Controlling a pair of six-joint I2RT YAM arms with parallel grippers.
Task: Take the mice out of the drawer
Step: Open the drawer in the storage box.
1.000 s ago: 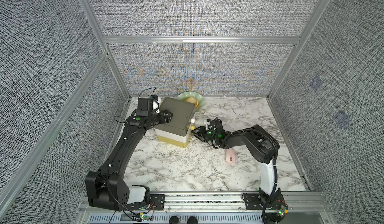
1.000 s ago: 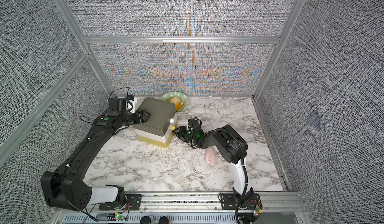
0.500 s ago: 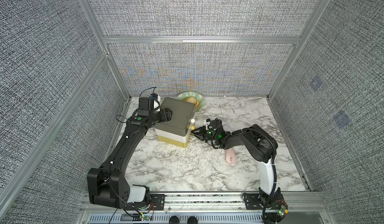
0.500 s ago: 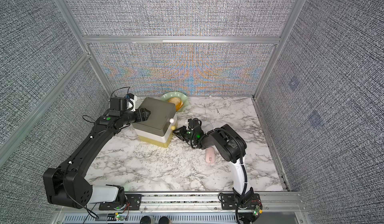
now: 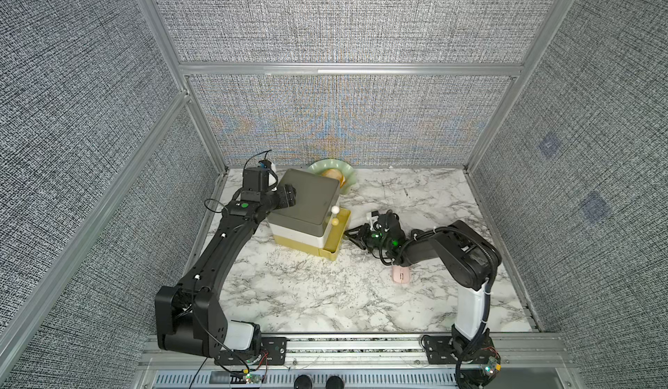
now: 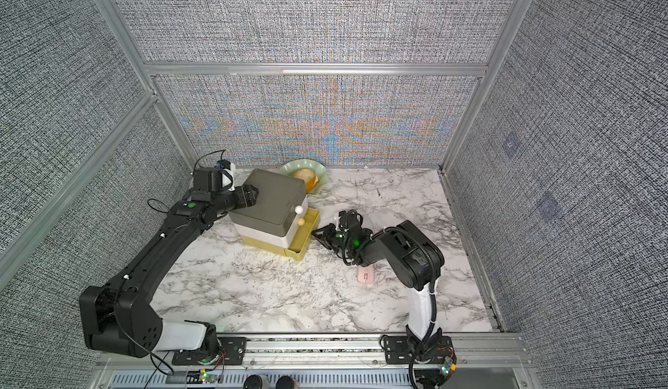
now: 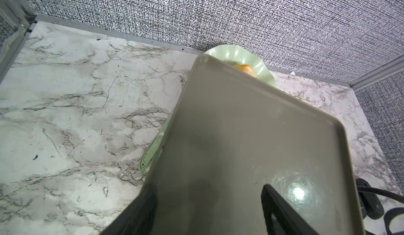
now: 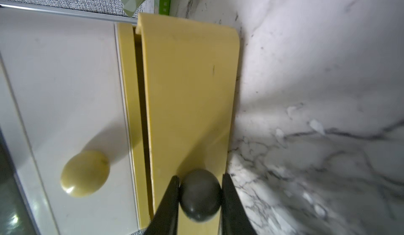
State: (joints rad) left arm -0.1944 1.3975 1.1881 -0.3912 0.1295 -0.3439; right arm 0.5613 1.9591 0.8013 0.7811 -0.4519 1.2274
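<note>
**Smooth plastics, marbled top, rough woven walls**

The table [image 5: 325, 296] has a smooth, marble-patterned face with a faint sheen. The wall panels [image 5: 343, 25] look like coarse grey woven cloth, framed by rails [image 5: 347, 69] of brushed metal. The cabinet top [image 7: 251, 146] is grey plastic, glossy enough to mirror a lamp. The yellow drawer [image 8: 190, 92] is smooth matt plastic. Its dark knob [image 8: 200, 195] has a dull gloss, and the pale knob [image 8: 85, 173] a brighter one. The green plate [image 7: 231, 54] shines softly, and the pink mouse [image 5: 401, 273] looks matt.

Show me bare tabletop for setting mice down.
Widest bare marble: the front strip between the drawer unit and the front rail, left of the pink mouse. The back right corner beyond the right arm is bare too. Crowded: around the yellow drawer, where the right tool grips its knob, and the green plate behind the unit.
</note>
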